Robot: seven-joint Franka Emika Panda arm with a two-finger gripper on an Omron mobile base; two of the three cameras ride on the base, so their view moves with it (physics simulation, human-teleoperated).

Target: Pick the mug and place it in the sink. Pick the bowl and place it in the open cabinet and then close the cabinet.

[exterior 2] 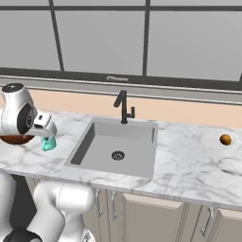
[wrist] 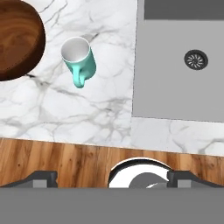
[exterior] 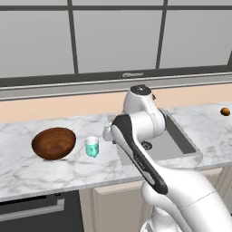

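Observation:
The teal-and-white mug [wrist: 78, 59] stands upright on the marble counter with its handle towards the counter's front edge, between the bowl and the sink. It also appears as the mug [exterior: 92, 147] and the mug [exterior 2: 47, 143]. The dark reddish-brown wooden bowl [exterior: 53, 143] sits just left of it, apart from it. The grey sink [exterior 2: 116, 146] with its black faucet [exterior 2: 124, 106] lies to the right. My gripper [wrist: 113, 179] is open and holds nothing. It hovers well above the counter's front edge, looking down at the mug. The upper cabinet is out of view.
A small brown-orange round object [exterior 2: 225, 139] lies on the counter far right of the sink. A window runs behind the counter. Beige lower cabinets [exterior 2: 156, 212] and a dark appliance front [exterior: 31, 210] sit below it. Wooden floor [wrist: 65, 159] lies under the hand.

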